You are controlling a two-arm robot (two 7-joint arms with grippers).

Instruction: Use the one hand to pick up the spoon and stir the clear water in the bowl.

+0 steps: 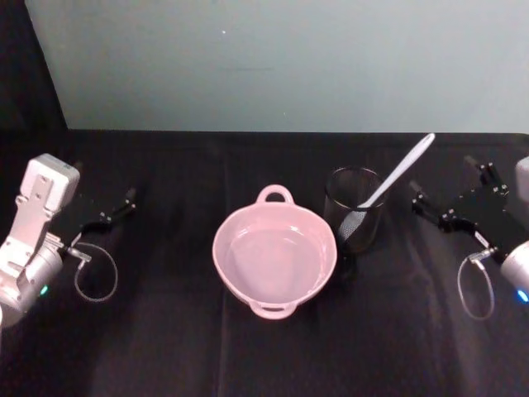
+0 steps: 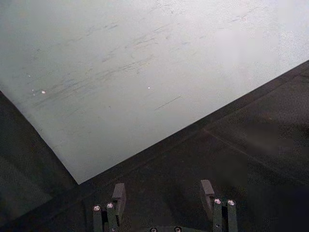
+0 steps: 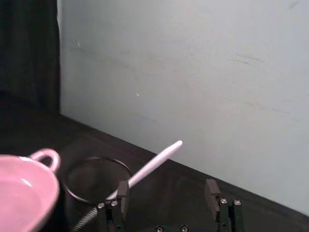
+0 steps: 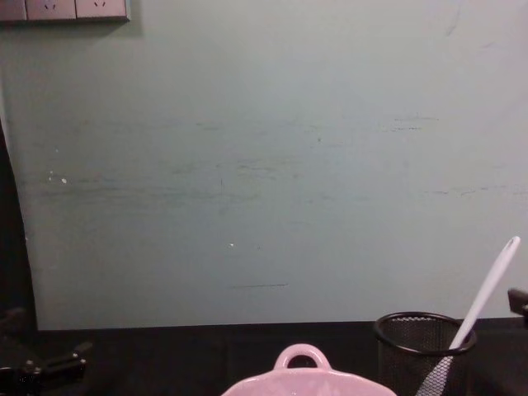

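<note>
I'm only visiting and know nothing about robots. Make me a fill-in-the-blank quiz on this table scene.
Inside the mesh cup stands a white ___.
The bowl is coloured ___.
The mesh cup sits on the bowl's ___ side.
The right claw is empty, its fingers ___.
Missing words: spoon, pink, right, open.

No writing, label, brand mark, number or sign can be read on anything in these views.
</note>
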